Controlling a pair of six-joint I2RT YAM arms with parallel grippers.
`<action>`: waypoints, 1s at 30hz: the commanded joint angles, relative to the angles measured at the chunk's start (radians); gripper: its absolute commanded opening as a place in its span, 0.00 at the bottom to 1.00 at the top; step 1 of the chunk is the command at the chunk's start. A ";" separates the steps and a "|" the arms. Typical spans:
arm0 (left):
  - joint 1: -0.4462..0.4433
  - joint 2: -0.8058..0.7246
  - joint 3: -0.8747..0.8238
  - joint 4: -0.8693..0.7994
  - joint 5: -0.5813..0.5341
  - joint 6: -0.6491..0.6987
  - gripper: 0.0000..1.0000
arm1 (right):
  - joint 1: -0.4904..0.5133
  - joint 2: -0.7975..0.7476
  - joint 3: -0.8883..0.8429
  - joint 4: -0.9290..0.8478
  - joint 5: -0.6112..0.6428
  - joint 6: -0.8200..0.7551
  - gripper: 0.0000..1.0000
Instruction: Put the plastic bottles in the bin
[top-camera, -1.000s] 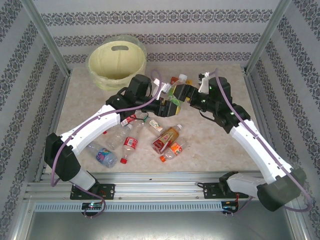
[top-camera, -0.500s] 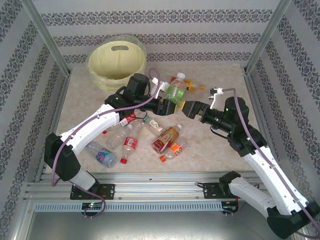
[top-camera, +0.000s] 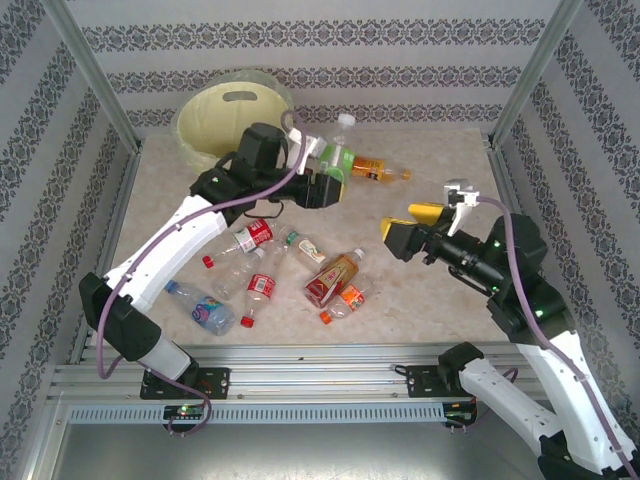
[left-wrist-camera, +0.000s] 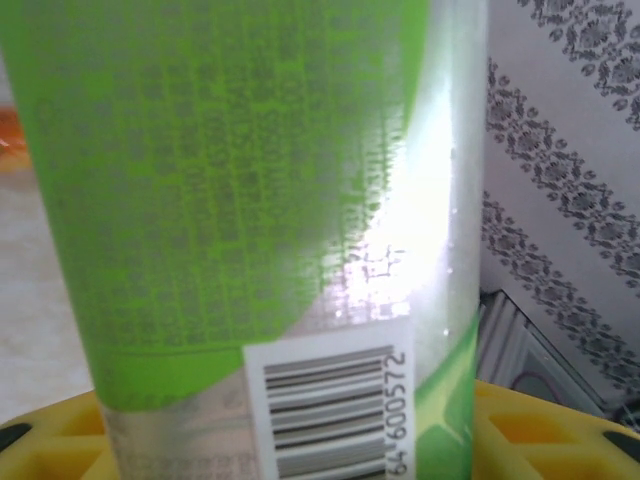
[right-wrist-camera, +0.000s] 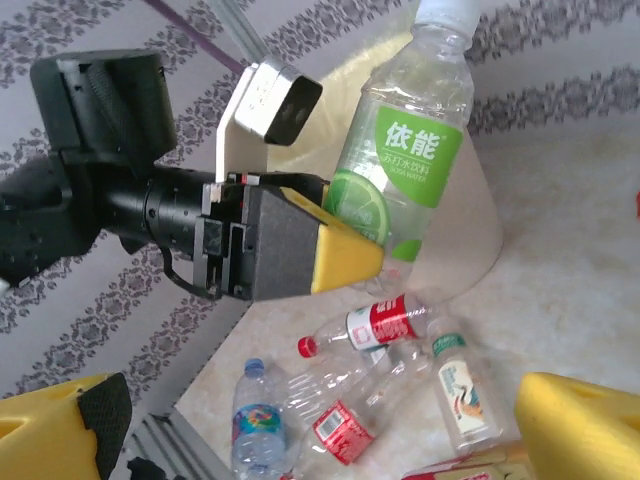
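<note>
— Where do you work?
— In a robot test cell, a lab rig, not a home. Bare aluminium frame posts (top-camera: 92, 75) box me in, hung with striped floral-patterned wall panels (top-camera: 320, 35).
— And underfoot?
— A pale marble-look surface (top-camera: 440, 310), edged by ribbed aluminium rails (top-camera: 320, 358) where my two arm bases (top-camera: 185, 383) are bolted.

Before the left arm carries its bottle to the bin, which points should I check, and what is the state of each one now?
1. Grip: the left gripper is shut on the green-labelled bottle: ok.
2. Lift: the bottle is off the table: ok.
3. The right gripper is open, empty and apart from the bottle: ok.
4. The bin has its mouth uncovered: ok.
5. Bottle above the bin: not ok; in the top view it is right of the rim.
6. Firmness of the grip: cannot tell.
</note>
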 joint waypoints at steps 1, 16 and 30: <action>0.039 0.037 0.142 -0.172 -0.110 0.079 0.54 | 0.012 -0.008 0.081 -0.037 0.023 -0.133 0.98; 0.201 0.226 0.557 -0.501 -0.505 0.231 0.57 | 0.010 0.063 0.274 -0.086 -0.031 -0.206 0.98; 0.320 0.448 0.777 -0.608 -0.551 0.242 0.57 | 0.012 0.062 0.238 -0.112 0.002 -0.179 0.98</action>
